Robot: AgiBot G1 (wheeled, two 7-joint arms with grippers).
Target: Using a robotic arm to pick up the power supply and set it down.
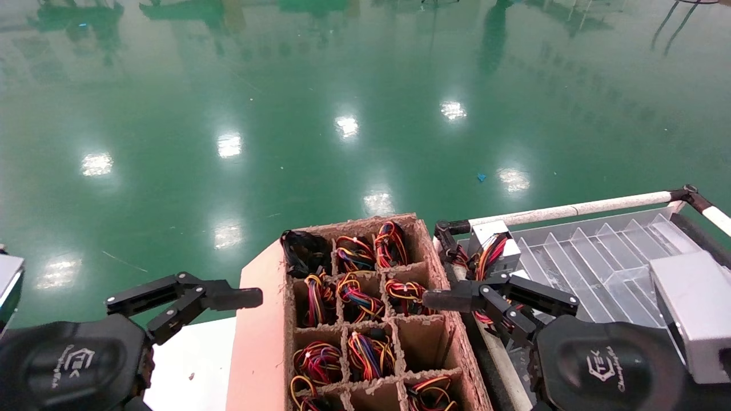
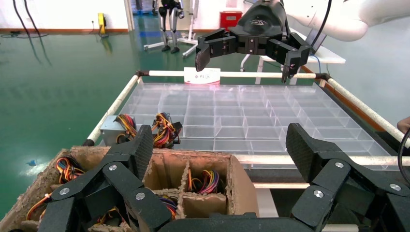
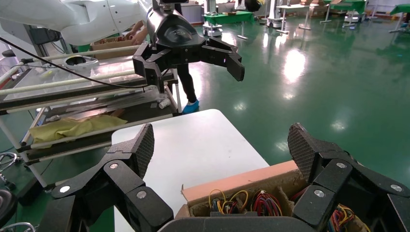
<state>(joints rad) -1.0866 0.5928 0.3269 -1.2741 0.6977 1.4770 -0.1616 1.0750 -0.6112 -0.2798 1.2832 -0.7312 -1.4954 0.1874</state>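
Head view: both grippers empty, power supply already in the clear tray.

Left of the cardboard crate (image 1: 365, 319), your left gripper (image 1: 188, 305) idles, fingers spread wide. Right of the crate, the right gripper (image 1: 485, 308) hangs equally spread on the near side of the power supply (image 1: 495, 246), which is at the clear tray's (image 1: 599, 268) far left corner. Grip the stiff metal box, probably heavy; the wires flop.
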